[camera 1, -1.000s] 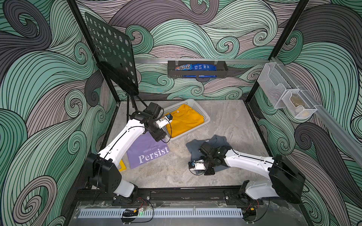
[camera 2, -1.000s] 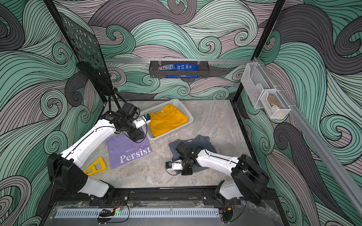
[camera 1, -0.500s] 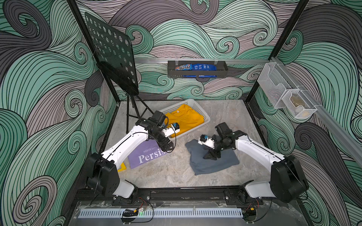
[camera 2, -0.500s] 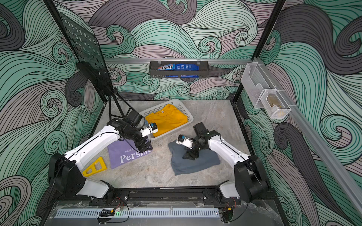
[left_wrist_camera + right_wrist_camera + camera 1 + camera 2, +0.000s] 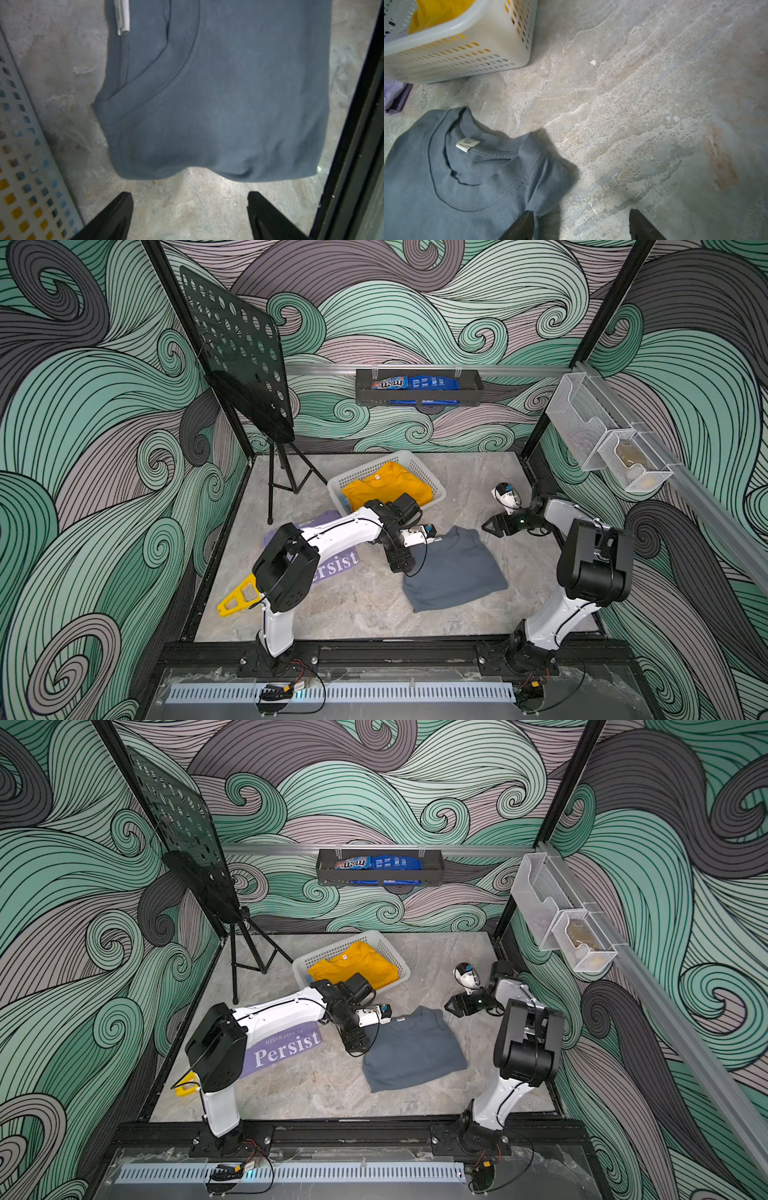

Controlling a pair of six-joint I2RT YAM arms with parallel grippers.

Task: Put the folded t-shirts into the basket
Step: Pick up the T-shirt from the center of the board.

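In a top view the left arm [image 5: 340, 531] crossed the lavender shirt [image 5: 340, 568], so we read only "ersist" of its print. The light blue shirt [image 5: 343, 500] lay under the mustard shirt [image 5: 386, 489] in the basket [image 5: 434, 481] — we saw just a sliver at one corner, its print hidden. In the right wrist view the grey shirt [image 5: 446, 187] was cut off by the picture's edges, and the writing on its collar label [image 5: 467, 144] was too small to read. In the left wrist view the left gripper [image 5: 189, 195] showed only its dark fingertips [image 5: 122, 207] — the rest was cut off. We could not tell what the brownish thing [image 5: 629, 455] in the wire-mesh bin [image 5: 650, 481] was.
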